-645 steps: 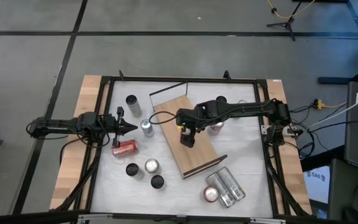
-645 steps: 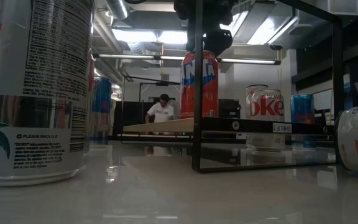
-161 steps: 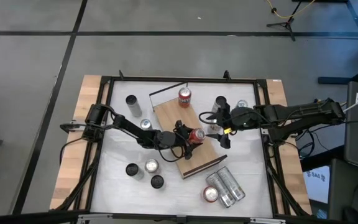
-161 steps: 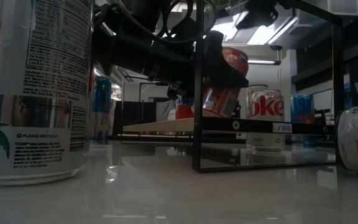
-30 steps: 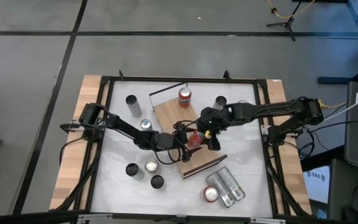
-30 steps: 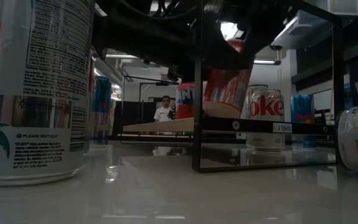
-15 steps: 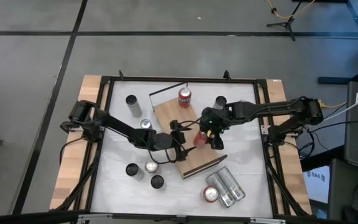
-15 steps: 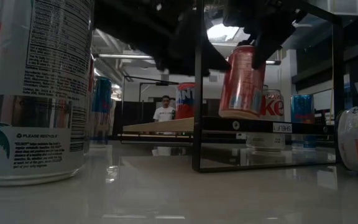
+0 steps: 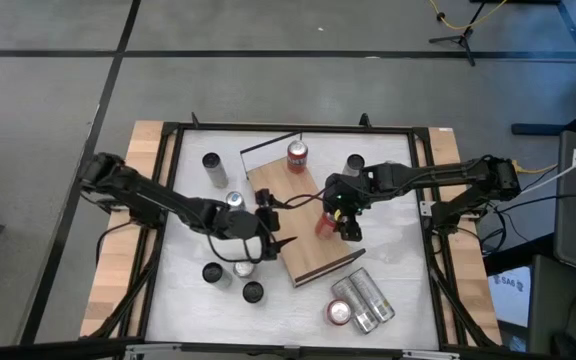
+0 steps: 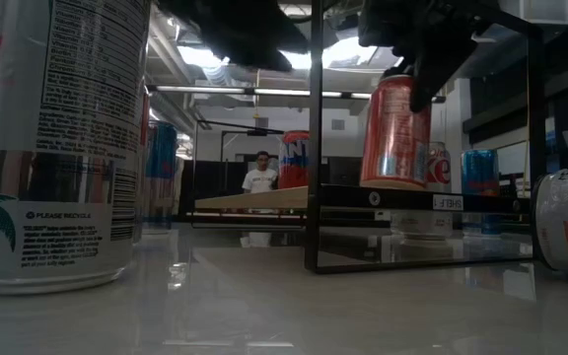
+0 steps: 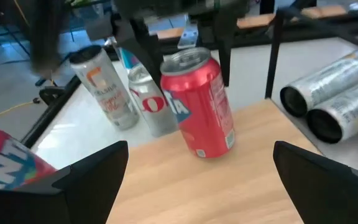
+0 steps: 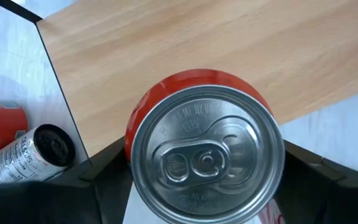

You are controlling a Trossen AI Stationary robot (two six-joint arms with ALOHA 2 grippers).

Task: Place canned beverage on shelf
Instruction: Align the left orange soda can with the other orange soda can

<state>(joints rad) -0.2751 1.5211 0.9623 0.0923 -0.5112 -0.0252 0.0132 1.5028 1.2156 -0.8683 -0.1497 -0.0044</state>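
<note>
A red canned beverage (image 9: 325,222) stands a little tilted on the shelf (image 9: 313,262), a light wooden board, near its middle. My right gripper (image 9: 336,215) comes down over the can's top (image 12: 207,162) and is shut on it. My left gripper (image 9: 278,228) hovers open over the shelf's left edge, facing the can (image 11: 199,106) and clear of it. A second red can (image 9: 297,157) stands on its base at the shelf's far end. My right gripper pinches the can's upper wall (image 12: 131,146), just under the rim, between its two fingers on opposite sides. The fingers come from above, slanting down from the table's right. The can leans slightly, and its base (image 11: 213,152) is on the shelf board.
Silver cans (image 9: 360,300) lie on their sides at the near right. Upright cans stand left of the shelf (image 9: 214,168), (image 9: 236,203), (image 9: 243,267), with dark ones (image 9: 254,292) nearer. More cans (image 9: 355,165) stand at the far right. A black frame (image 9: 173,200) rims the table.
My left gripper, now opened, has drawn back from the can toward the table's left edge and risen. My right gripper has stayed over the shelf and tipped a little. The can in it has swung from a clear lean to nearly upright and shifted slightly toward the right edge.
</note>
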